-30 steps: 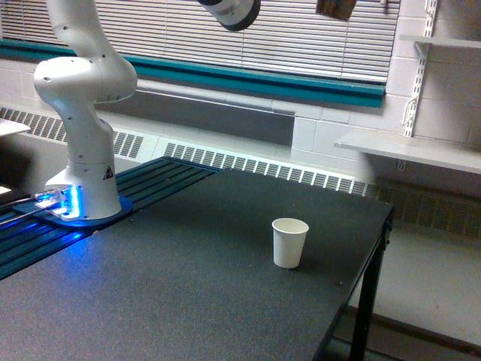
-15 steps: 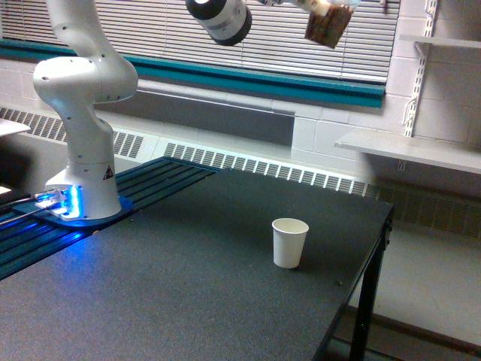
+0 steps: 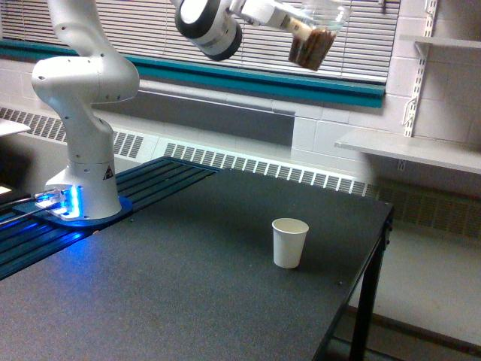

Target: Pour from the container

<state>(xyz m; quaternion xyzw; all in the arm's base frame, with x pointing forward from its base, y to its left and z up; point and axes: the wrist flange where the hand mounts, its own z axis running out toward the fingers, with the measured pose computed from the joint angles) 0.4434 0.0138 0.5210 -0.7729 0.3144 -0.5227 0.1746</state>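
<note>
The container [image 3: 314, 35] is a clear plastic cup with brown granules in its lower part. It hangs high near the top of the exterior view, a little tilted. My gripper [image 3: 293, 22] is shut on the container from the exterior view's left. Far below on the black table [image 3: 188, 301] stands a small white paper cup [image 3: 289, 242], upright and open at the top. The container is well above the paper cup and slightly toward the exterior view's right of it.
The white arm base [image 3: 83, 165] with a blue light stands at the exterior view's left on a dark slatted surface. The table's edge [image 3: 376, 248] runs along the exterior view's right. A white shelf [image 3: 413, 150] and window blinds lie behind.
The gripper and container have come down and toward the exterior view's left, so more of the arm's wrist shows. The paper cup has not moved.
</note>
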